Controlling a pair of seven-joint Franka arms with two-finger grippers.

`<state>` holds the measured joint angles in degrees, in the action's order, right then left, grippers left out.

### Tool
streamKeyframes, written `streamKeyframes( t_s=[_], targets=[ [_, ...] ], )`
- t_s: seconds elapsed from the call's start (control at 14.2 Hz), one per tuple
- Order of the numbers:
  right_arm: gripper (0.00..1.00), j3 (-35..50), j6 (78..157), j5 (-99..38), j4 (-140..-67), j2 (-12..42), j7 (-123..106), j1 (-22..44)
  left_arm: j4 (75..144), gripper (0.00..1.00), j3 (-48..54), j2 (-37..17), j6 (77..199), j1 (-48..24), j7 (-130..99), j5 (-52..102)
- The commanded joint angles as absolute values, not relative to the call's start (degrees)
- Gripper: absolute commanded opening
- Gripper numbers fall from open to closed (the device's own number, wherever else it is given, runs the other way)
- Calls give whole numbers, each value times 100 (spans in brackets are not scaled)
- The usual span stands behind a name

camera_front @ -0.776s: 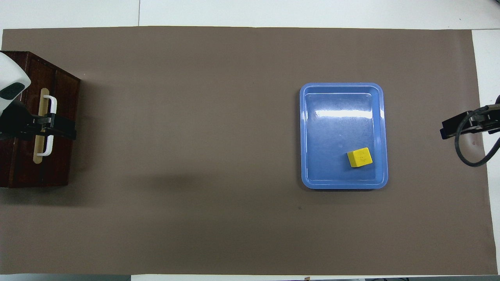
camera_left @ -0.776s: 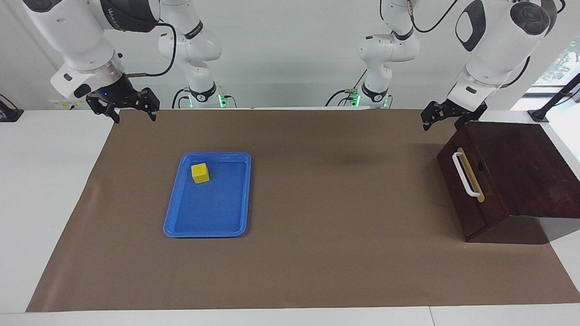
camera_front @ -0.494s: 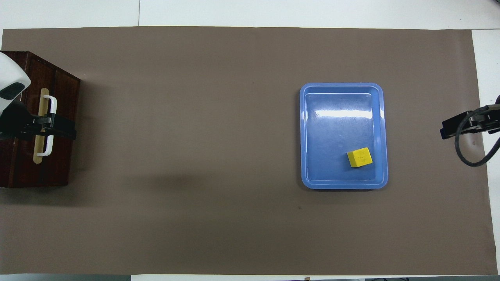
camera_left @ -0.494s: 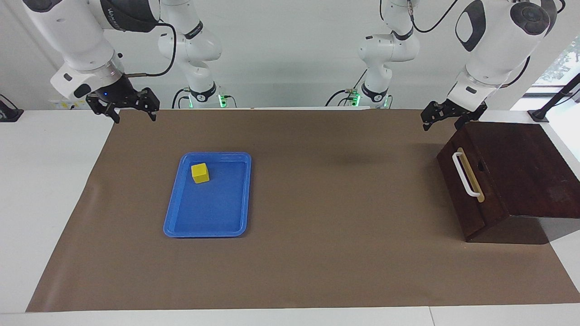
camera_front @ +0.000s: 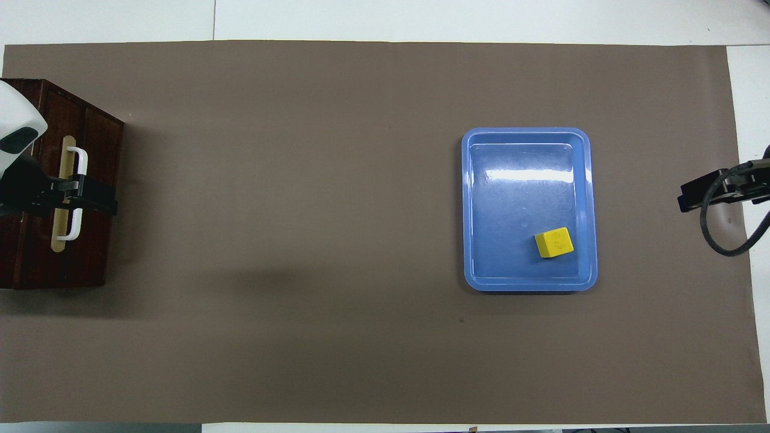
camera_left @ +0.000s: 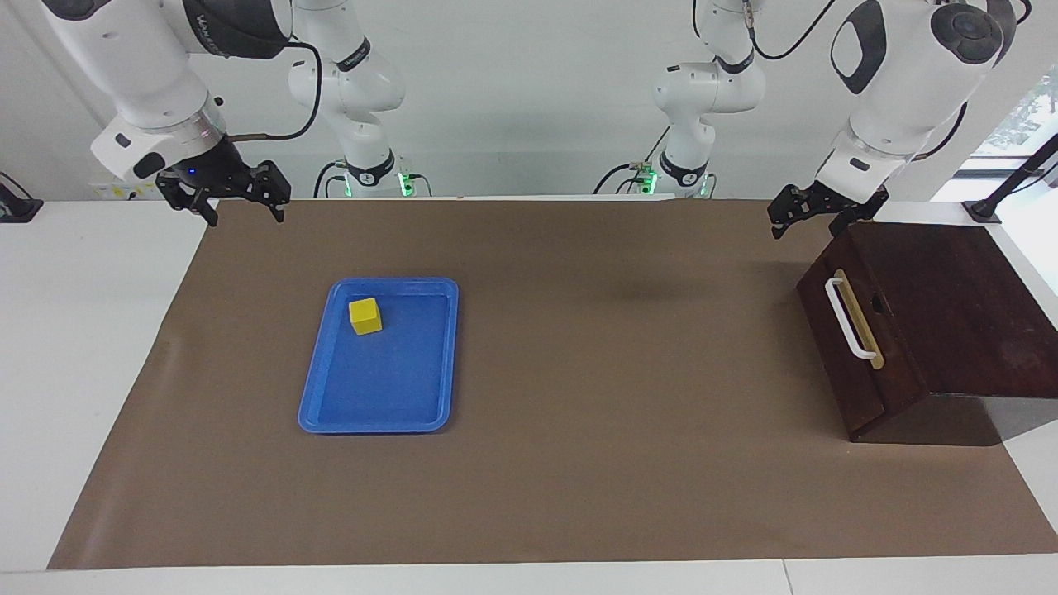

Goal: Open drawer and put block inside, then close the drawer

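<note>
The drawer (camera_left: 851, 343) is closed at the left arm's end of the bench, its handle (camera_left: 849, 318) running near-to-far, the block (camera_left: 365, 316) sits in the tray (camera_left: 430, 364), and the left hand (camera_left: 814, 216) and right hand (camera_left: 240, 205) hang open and empty.

White wall (camera_left: 529, 99), brown table mat (camera_left: 579, 463)
</note>
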<state>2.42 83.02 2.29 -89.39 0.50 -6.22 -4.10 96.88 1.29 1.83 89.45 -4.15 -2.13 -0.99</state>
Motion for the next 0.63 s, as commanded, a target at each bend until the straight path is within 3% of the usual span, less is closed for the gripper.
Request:
streamKeyframes(
  t_s=[0.0, 0.28, 0.56],
  targets=[
    [100, 229, 8350, 115, -9114, -79, -109, -431, 9791, 100, 114, 316, 8974, -422, -237, -193],
    [100, 211, 8411, -657, -9728, -246, 1929, -659, 9791, 100, 114, 316, 8974, -422, -229, -193],
    [100, 202, 8559, -1745, -10141, -1, 4002, -1062, 9791, 100, 114, 316, 8974, -422, -229, -193]
  ],
)
